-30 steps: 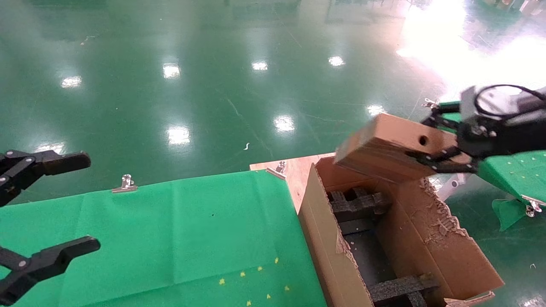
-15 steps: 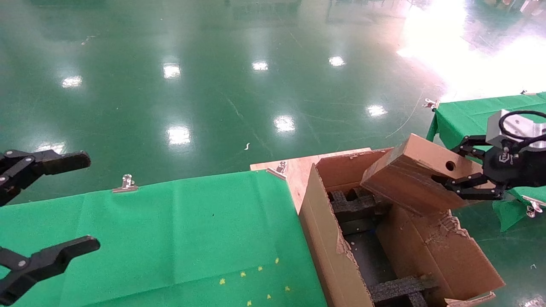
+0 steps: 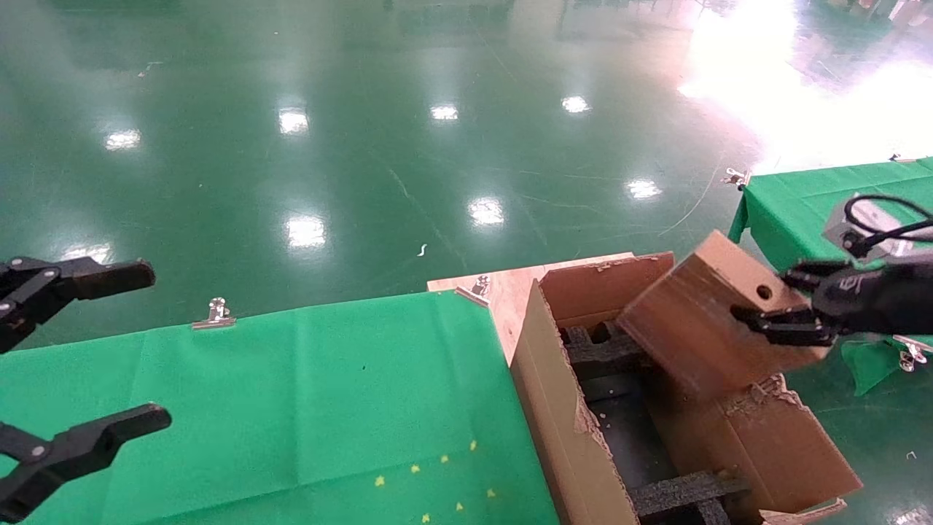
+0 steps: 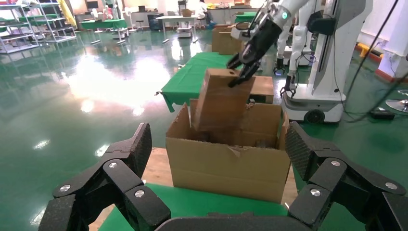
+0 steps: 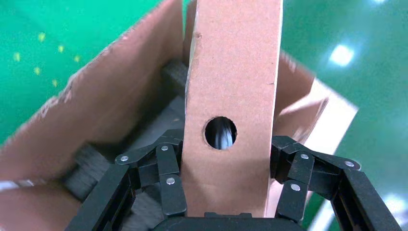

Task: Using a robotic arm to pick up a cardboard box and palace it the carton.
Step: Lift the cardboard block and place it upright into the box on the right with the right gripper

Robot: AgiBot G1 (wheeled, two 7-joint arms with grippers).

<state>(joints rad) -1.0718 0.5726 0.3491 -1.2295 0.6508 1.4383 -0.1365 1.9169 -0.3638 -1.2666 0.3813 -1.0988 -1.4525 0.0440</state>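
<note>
- Clamping the cardboard box by its upper end, the right gripper of the robotic arm pinches it from both sides beside the round hole.
- The box tilts steeply, its lower end dipping into the carton near the far right corner, above black foam inserts.
- The left gripper hovers spread wide over the green cloth, at the table's left edge.

No readable text — nothing legible in any view.

The right gripper is carrying a small white logo on its black body (too small and blurred to read) — the cardboard box and carton are showing plain faces.
</note>
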